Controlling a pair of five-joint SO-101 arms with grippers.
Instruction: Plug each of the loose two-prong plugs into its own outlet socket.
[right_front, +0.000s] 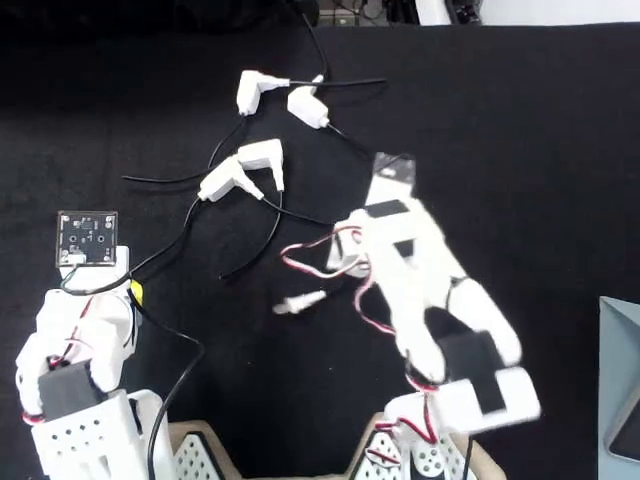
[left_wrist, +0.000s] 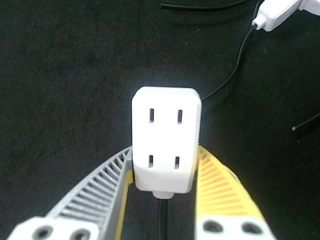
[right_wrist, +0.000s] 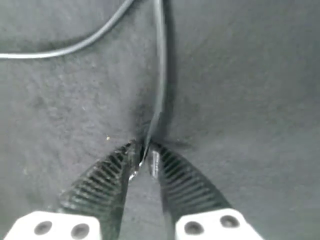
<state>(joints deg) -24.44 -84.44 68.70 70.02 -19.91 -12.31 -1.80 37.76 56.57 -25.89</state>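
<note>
The left pincer (left_wrist: 165, 157) at the near left clamps the white outlet (left_wrist: 166, 125) by its cord end. Its slots are unblocked and face the wrist camera, likely to steady it for a plug. The right pincer (right_wrist: 143, 151) is closed tight on a thin black cable (right_wrist: 160, 75) lying on the worktop (right_wrist: 250, 100), seemingly to drag something closer. White plugs (right_front: 262, 155) lie far off, left of centre.
</note>
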